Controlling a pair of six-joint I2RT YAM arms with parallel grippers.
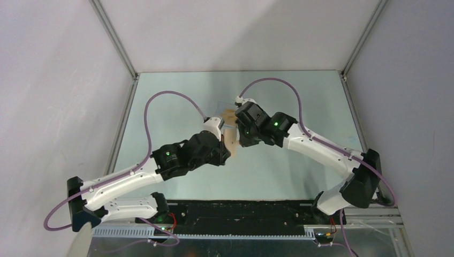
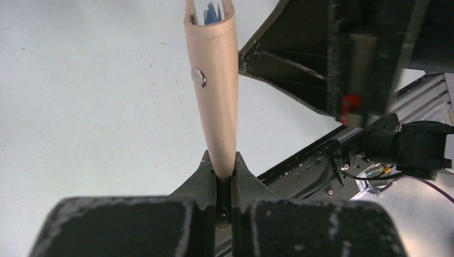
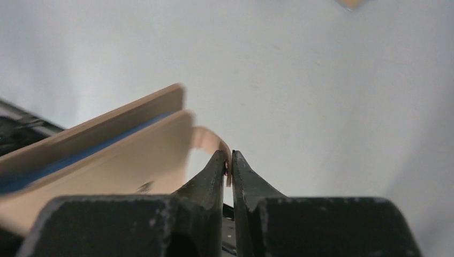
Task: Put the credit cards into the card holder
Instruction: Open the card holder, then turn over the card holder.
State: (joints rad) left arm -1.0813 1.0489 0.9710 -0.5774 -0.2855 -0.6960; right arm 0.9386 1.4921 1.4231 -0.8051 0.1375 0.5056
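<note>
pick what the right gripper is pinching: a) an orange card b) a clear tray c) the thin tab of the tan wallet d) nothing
c: in the right wrist view the right gripper is shut on the thin tan tab curling off the card holder, which the left gripper clamps too.

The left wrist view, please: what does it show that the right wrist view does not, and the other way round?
Left wrist only: the left tool clamping one edge of the card holder, plus its metal snap. Right wrist only: the right tool pinching the holder's thin tab. Both: the tan holder with blue lining, over the pale table.
</note>
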